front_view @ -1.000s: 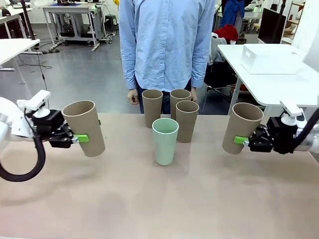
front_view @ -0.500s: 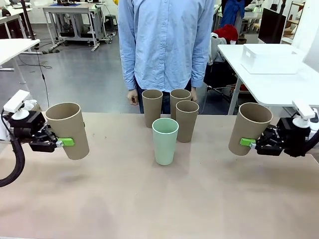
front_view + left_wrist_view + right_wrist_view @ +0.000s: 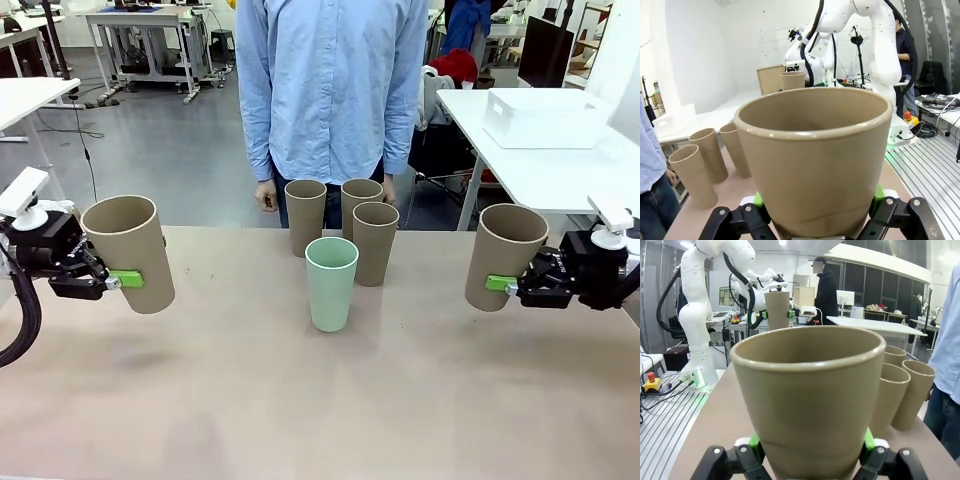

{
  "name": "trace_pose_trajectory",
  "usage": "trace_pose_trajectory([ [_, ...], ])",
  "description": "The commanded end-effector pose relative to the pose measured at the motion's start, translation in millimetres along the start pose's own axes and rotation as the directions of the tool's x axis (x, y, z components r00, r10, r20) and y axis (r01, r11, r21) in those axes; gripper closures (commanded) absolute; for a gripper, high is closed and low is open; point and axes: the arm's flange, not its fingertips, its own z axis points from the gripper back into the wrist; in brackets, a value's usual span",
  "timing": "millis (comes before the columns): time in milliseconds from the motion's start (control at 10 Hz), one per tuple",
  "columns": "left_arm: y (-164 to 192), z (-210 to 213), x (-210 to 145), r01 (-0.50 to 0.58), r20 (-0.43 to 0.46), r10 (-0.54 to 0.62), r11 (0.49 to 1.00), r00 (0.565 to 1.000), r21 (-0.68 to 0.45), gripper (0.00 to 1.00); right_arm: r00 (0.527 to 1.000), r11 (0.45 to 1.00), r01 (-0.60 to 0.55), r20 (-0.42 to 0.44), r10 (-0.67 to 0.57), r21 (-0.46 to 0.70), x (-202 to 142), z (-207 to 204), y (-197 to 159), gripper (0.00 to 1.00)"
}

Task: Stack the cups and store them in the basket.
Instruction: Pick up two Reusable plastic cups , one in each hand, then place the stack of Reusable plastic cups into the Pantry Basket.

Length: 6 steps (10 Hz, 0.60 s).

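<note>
Left fingers (image 3: 127, 279) and right fingers (image 3: 500, 283) hold upright cups (image 3: 122, 240) (tops outward).

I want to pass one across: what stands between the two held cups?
In the front view, the mint cup and, just behind it, three tan cups stand between the left-held cup and the right-held cup.

- Nothing legible is showing anywhere: no lettering, label, brand or number.
- The cups (image 3: 331, 283) are showing plain matte walls (tan and mint alike).
- Whatever is standing farther back is coming out too small and blurred to read.
</note>
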Motion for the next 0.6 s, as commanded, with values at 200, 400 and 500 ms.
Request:
trace_pose_trajectory([
  [200, -0.3, 0.4, -11.8, -0.018, -0.011, 0.018, 1.000, 1.000, 0.007, 0.15, 1.000, 1.000, -0.016, 0.009, 0.016, -0.011, 0.4, -0.5, -1.1, 0.15],
  [400, -0.3, 0.4, -11.8, -0.018, -0.011, 0.018, 1.000, 1.000, 0.007, 0.15, 1.000, 1.000, -0.016, 0.009, 0.016, -0.011, 0.4, -0.5, -1.1, 0.15],
  [500, -0.3, 0.4, -11.8, -0.018, -0.011, 0.018, 1.000, 1.000, 0.007, 0.15, 1.000, 1.000, -0.016, 0.009, 0.016, -0.011, 0.4, -0.5, -1.1, 0.15],
])
